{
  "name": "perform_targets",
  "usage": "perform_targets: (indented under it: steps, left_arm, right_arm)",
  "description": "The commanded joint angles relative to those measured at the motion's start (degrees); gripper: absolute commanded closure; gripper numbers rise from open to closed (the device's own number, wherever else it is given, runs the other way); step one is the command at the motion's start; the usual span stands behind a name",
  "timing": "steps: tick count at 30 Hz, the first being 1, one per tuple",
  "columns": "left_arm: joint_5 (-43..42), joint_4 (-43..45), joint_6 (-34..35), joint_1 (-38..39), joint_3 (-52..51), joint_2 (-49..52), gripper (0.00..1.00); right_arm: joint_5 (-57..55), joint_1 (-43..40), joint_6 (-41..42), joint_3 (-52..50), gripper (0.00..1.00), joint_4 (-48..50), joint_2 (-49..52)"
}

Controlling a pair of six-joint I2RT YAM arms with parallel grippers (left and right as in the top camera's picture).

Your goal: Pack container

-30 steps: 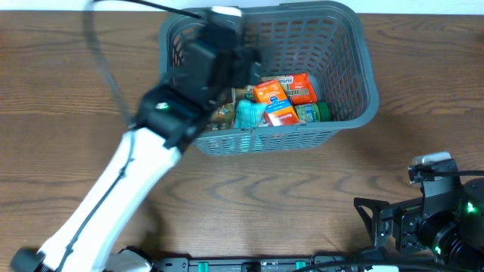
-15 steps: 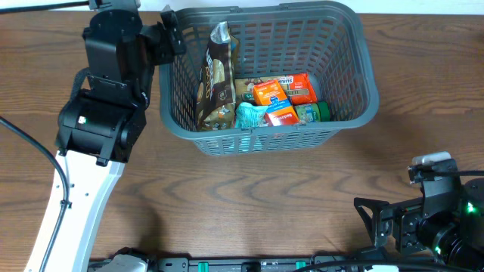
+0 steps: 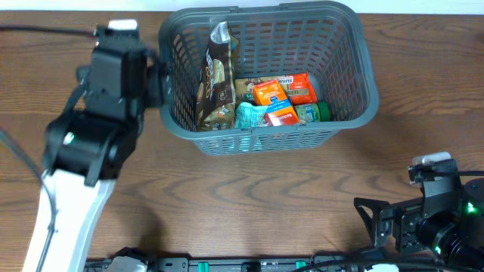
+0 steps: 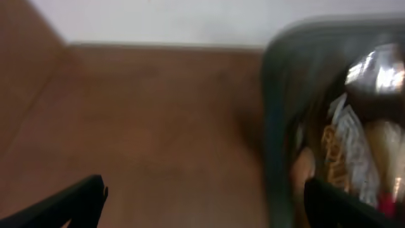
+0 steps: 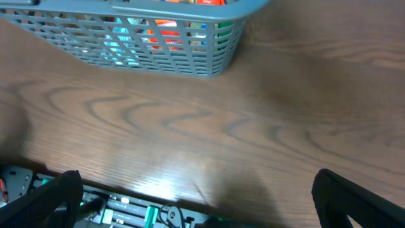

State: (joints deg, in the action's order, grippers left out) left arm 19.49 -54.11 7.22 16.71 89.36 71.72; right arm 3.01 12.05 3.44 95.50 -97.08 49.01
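the left arm [image 3: 98, 128] has drawn back out of the container [image 3: 367, 75], upper centre overhead, to beside its left wall. left gripper [image 4: 204, 187] gapes wide, empty; right gripper [image 5: 197, 177] likewise, lower right. a brown bag [image 3: 214, 75] stands inside; only the right wrist view shows the front lattice side-on.

- "mins": the only legible letters, on the light top edge of a packet [image 3: 285, 80] lying in the container [image 3: 369, 83], overhead view.
- Orange packs [image 3: 270, 94]: they carry print, but it is too small to read.
- Brown bag [image 3: 215, 79]: its markings are unreadable.
- Both wrist views: no readable text.
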Motion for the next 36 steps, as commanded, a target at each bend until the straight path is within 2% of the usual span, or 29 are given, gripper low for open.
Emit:
perform_targets:
  steps: [1, 4, 15, 18, 22, 30, 36]
  left_arm:
    - [-0.9, -5.5, -0.2, 0.0, -0.2, -7.7, 0.02]
    - [-1.0, -8.8, 0.6, -0.7, -3.7, -15.1, 0.02]
    - [-1.1, -8.1, 6.9, -9.3, -29.1, -44.8, 0.02]
    - [-3.8, -5.8, 8.2, -11.1, -37.5, -51.7, 0.02]
    - [-9.0, 1.4, 8.2, -14.0, -49.5, -59.5, 0.02]
    - [-15.9, 16.2, 8.1, -14.8, -67.6, -65.4, 0.02]
    - [-17.0, 20.6, 8.0, -14.8, -75.2, -67.9, 0.02]
  right_arm:
    - [0.1, -0.5, -0.1, 0.1, 0.01, -0.2, 0.1]
    - [0.1, -0.5, -0.1, 0.1, 0.01, -0.2, 0.1]
    - [0.1, -0.5, -0.1, 0.1, 0.01, -0.2, 0.1]
    - [0.1, -0.5, -0.1, 0.1, 0.01, -0.2, 0.1]
    - [0.1, -0.5, -0.1, 0.1, 0.01, -0.2, 0.1]
    - [0.1, -0.5, -0.1, 0.1, 0.01, -0.2, 0.1]
    - [0.1, -0.5, -0.1, 0.1, 0.01, -0.2, 0.1]
